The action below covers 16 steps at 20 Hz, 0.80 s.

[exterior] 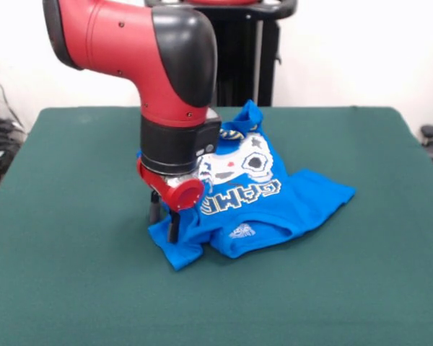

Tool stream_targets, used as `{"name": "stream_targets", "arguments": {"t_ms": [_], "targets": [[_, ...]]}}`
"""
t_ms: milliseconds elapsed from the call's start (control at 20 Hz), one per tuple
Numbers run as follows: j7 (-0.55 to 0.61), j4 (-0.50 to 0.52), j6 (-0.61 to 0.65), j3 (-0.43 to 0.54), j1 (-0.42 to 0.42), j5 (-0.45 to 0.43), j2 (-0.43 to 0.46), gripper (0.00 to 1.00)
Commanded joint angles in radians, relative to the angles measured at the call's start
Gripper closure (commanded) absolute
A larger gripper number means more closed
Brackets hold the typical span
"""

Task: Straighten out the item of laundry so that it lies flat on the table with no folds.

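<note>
The claw (164, 216) is down at the near left edge of the shirt (256, 194), its two dark fingers (174, 225) standing apart, one just off the cloth on the bare bench (72, 238) and the other at or on the blue hem; it looks released, with nothing plainly pinched between them, though the wrist hides the upper part. The shirt lies a little right of the bench's middle and is far from flat: its print faces up but the body is bunched, one part rises in a peak at the far side, a sleeve or corner sticks out to the right, and the near edge is rolled under in a thick fold. By my reading, little of the straightening is done; the corners need drawing outward and the near fold opening. The arm (137, 43) comes in from the upper left, bends sharply at its black elbow and drops straight down, so the wrist points vertically at the bench.
</note>
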Motion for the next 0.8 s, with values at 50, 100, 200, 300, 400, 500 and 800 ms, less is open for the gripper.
{"name": "stream_targets", "arguments": {"t_ms": [50,100,200,300,400,500,800], "targets": [[-0.298,-0.029,0.173,0.108,-0.060,-0.166,-0.013,0.00],[-0.274,-0.041,0.165,0.097,-0.053,-0.164,0.002,0.00],[-0.232,-0.082,0.155,0.082,-0.041,-0.177,0.043,0.00],[-0.215,-0.129,0.144,0.092,-0.046,-0.197,0.095,0.00],[-0.200,-0.173,0.135,0.104,-0.052,-0.211,0.142,0.00],[-0.180,-0.206,0.131,0.106,-0.049,-0.219,0.178,0.00],[-0.136,-0.297,0.112,0.116,-0.049,-0.237,0.273,0.00]]}}
